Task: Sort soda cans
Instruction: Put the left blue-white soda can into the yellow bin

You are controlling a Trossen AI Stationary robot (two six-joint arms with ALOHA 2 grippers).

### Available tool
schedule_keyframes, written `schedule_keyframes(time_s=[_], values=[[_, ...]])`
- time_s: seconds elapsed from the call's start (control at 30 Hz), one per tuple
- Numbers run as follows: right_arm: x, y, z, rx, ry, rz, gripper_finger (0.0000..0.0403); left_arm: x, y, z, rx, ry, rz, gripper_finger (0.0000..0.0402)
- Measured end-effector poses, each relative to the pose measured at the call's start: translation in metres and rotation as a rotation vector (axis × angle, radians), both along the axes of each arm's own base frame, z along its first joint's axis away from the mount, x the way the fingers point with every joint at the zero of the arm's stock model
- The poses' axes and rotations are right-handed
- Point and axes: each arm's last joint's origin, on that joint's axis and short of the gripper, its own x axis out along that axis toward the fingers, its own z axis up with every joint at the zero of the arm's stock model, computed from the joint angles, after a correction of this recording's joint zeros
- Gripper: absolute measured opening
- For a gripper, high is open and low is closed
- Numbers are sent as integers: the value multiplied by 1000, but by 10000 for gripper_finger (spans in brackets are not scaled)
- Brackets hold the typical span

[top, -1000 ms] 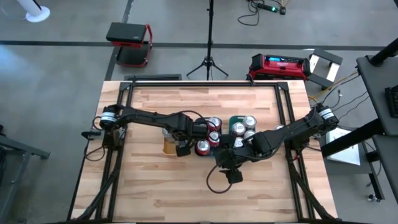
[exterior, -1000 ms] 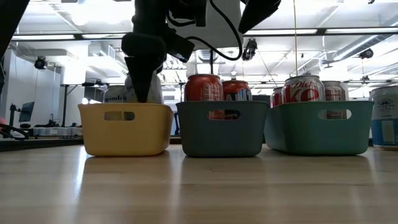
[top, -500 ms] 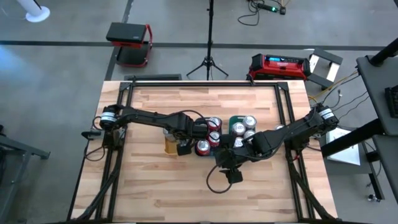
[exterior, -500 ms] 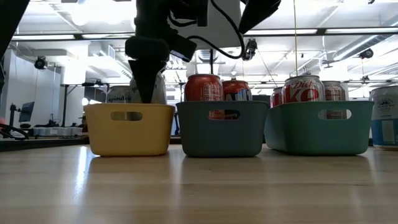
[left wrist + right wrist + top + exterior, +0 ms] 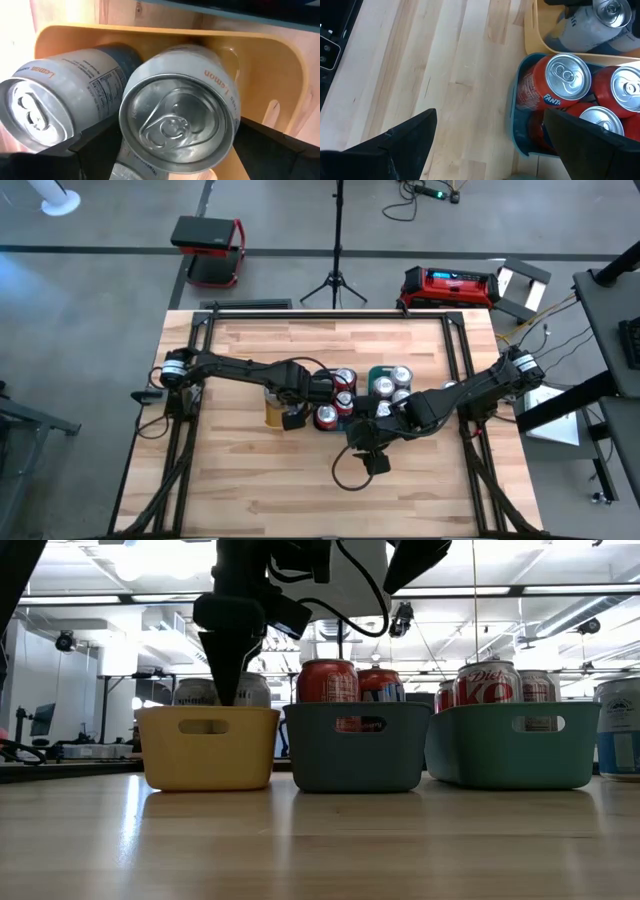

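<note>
While left pincer (image 5: 175, 165) grasps 1 silver can (image 5: 177, 117), yellow tray (image 5: 280, 65) holds seemingly 2, right pincer (image 5: 487, 145) released.

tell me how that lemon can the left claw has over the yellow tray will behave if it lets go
The lemon can looks rigid, smooth metal, so it could slip. The left claw has a dark finger on each side of it, above the yellow tray. It is tilted beside another can, so once released it would probably lean or roll against it. Thin walls may dent.
</note>
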Motion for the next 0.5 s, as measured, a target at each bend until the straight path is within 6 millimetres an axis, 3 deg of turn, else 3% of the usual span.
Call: schedule_keyframes(time_s=[0.13,0.3,0.5], values=[[0,0,0,0,1,0,364,0,1,14,39,2,3,336],[0,0,0,2,1,-3,364,3,-4,47,65,-54,15,336],[-2,0,-4,10,20,-24,364,-5,-40,71,0,-125,-73,336]])
